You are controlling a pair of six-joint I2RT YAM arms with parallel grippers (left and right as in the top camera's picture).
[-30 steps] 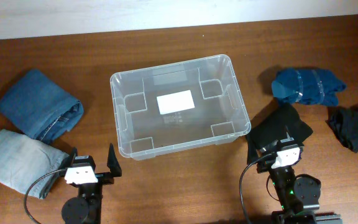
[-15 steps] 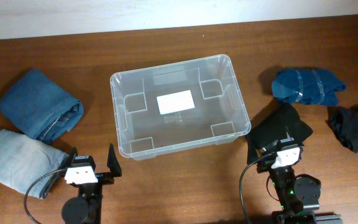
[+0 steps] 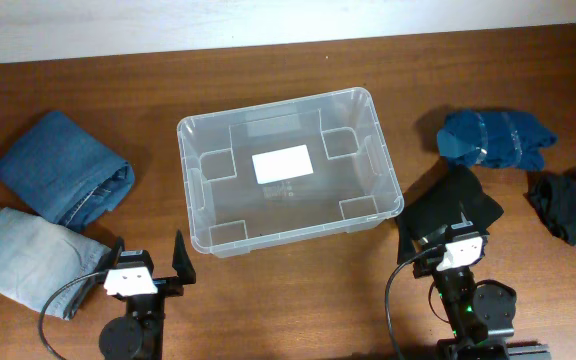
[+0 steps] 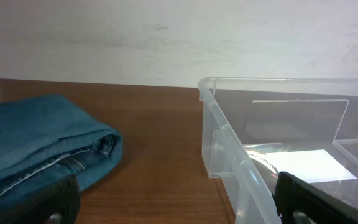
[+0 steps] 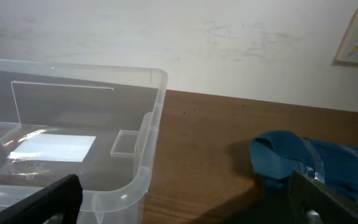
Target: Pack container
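The clear plastic container [image 3: 192, 190] sits mid-table, with nothing inside and a white label on its base. It also shows in the left wrist view [image 4: 229, 143] and in the right wrist view [image 5: 148, 143]. My left gripper [image 3: 148, 258] is open near the front edge, just left of the container's front corner. My right gripper [image 3: 442, 245] is open near the front right, close to a black garment [image 3: 448, 208]. Folded blue jeans [image 3: 63, 165] and light-blue jeans [image 3: 23, 255] lie at the left.
A rolled blue garment [image 3: 493, 138] and a dark navy garment [image 3: 571, 203] lie at the right. The blue garment also shows in the right wrist view [image 5: 309, 162]. A white wall runs along the table's far edge.
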